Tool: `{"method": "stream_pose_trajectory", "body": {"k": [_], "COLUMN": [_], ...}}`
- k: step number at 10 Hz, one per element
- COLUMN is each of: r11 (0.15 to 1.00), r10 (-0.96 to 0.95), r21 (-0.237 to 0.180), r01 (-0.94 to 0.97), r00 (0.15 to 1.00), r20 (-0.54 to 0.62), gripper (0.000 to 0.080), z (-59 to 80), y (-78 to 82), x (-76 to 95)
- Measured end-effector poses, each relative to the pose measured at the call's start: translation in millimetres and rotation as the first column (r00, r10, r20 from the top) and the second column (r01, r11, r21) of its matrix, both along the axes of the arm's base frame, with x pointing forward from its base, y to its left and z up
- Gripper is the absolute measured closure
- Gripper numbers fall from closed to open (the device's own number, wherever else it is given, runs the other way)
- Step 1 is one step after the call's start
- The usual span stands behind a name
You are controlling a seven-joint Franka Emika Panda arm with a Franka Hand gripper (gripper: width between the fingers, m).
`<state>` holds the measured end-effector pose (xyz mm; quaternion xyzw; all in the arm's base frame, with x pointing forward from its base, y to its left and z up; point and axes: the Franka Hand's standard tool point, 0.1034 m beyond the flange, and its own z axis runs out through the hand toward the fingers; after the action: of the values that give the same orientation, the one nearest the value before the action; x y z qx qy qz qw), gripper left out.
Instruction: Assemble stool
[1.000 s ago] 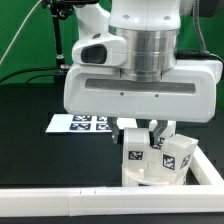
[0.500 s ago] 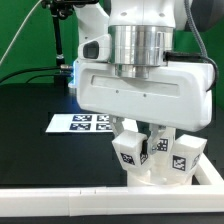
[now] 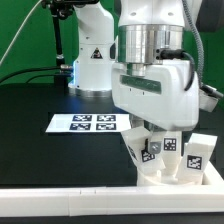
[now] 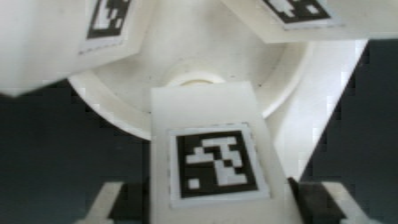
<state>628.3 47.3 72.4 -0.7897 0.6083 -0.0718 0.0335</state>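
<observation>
Wrist view, hand (image 4: 210, 200) half open, fingers (image 4: 111, 203) clasping tagged stool leg (image 4: 217, 150), above seat (image 4: 329, 90).

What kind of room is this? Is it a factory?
More likely a robot lab: a black table with a green curtain behind, a marker board, and tagged stool parts.

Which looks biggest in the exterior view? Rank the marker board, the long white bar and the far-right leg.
1. long white bar, though it lies nearest the camera
2. marker board
3. far-right leg
</observation>
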Motion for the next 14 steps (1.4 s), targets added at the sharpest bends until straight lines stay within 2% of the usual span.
{"method": "stream_pose_trajectory", "body": {"k": [4,6,8,9,10,11,12,14], "r11": [0.953,0.917,0.922,0.926,0.937,0.94,0.985,0.998], "r10": [-0.301,-0.398,-0.386,-0.375,-0.348,-0.34,-0.17,0.061], "r21": [0.017,0.021,0.018,0.016,0.013,0.011,0.002,0.018], "r01": [0.302,0.399,0.387,0.376,0.349,0.34,0.171,-0.06], "r00": [0.952,0.917,0.922,0.926,0.937,0.94,0.982,0.996], "r20": [-0.055,-0.038,-0.039,-0.04,-0.04,-0.042,-0.079,-0.066], "gripper": [0.0458,0.0458,0.0458,0.0268,0.0172,0.0172,0.0156,0.0151], "z": [-1.6,-0.9,-1.8,-1.9,-2.0,-1.8,5.1,31.1], "y": [-0.9,5.4,4.7,4.8,4.8,4.7,6.7,14.0], "x": [-9.6,-11.0,-11.4,-11.4,-11.5,-11.6,-13.5,-11.5]}}
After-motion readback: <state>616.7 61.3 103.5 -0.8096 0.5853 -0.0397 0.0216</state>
